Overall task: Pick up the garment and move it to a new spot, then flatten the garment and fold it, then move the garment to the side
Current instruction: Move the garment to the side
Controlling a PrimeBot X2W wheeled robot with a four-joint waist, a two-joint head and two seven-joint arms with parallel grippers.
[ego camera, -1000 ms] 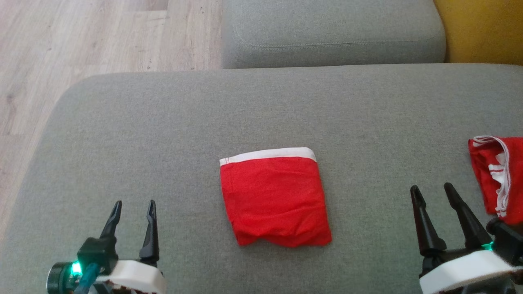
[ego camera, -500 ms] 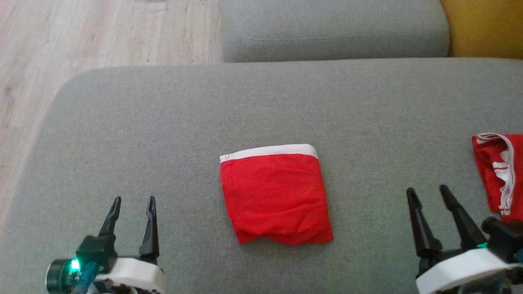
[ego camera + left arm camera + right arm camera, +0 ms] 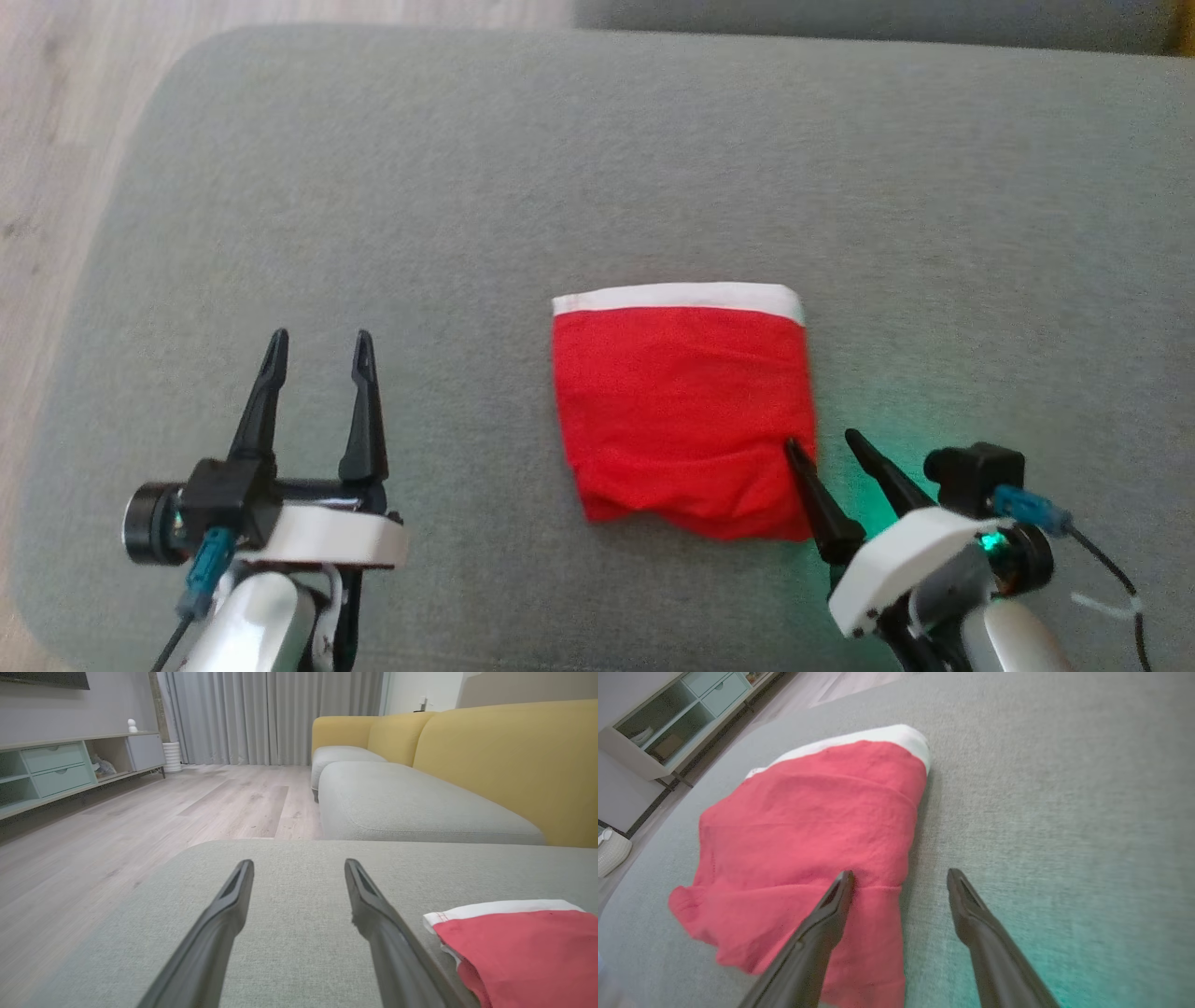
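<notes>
The garment (image 3: 681, 401) is a red folded piece with a white waistband along its far edge, lying flat on the grey cushion (image 3: 597, 168). My right gripper (image 3: 822, 441) is open at the garment's near right corner, one finger over the red cloth and the other over bare cushion just right of its edge. In the right wrist view the garment (image 3: 808, 830) spreads left of centre and the right gripper (image 3: 900, 877) straddles its right edge. My left gripper (image 3: 317, 341) is open over bare cushion well left of the garment. The left wrist view shows the left gripper (image 3: 299, 865) with the garment (image 3: 518, 942) at lower right.
Wooden floor (image 3: 56, 112) lies beyond the cushion's left edge. A second grey cushion (image 3: 411, 807) with a yellow sofa back (image 3: 514, 756) stands farther off. A low cabinet (image 3: 60, 765) lines the far wall, and a pale basket (image 3: 609, 851) sits on the floor.
The head camera has tilted down and shifted. My right gripper has swung left to the garment's near right corner. The left gripper has risen slightly. The second red piece at right has left the view.
</notes>
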